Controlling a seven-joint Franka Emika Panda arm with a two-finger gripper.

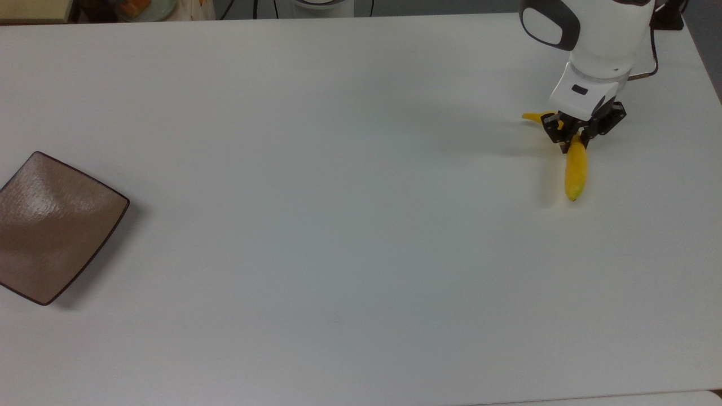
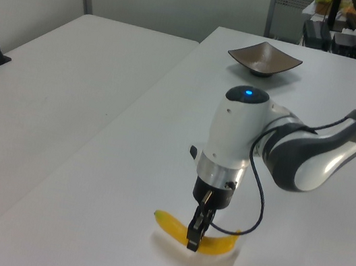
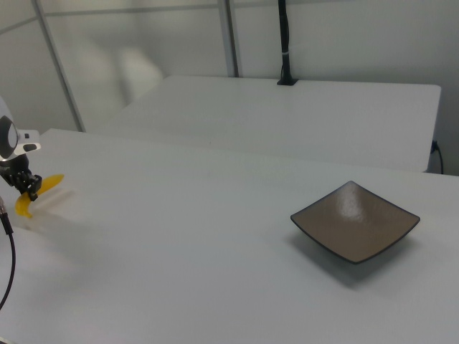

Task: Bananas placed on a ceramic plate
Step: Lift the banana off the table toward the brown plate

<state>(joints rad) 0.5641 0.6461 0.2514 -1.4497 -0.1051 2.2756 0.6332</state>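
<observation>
The end effector [image 1: 576,137] is pinching the banana [image 1: 575,167] near its middle, its dark fingers [image 2: 195,231] pressed against either side of the fruit, with the stem end poking out on one side and the greenish tip on the other. In the left view the banana hangs just above the white counter [image 1: 338,214] with a faint shadow under it, tilted so the end at the left view's left sits higher. The brown ceramic plate [image 1: 53,225] stands bare on the counter, well apart from the banana, at the top view's far left edge.
</observation>
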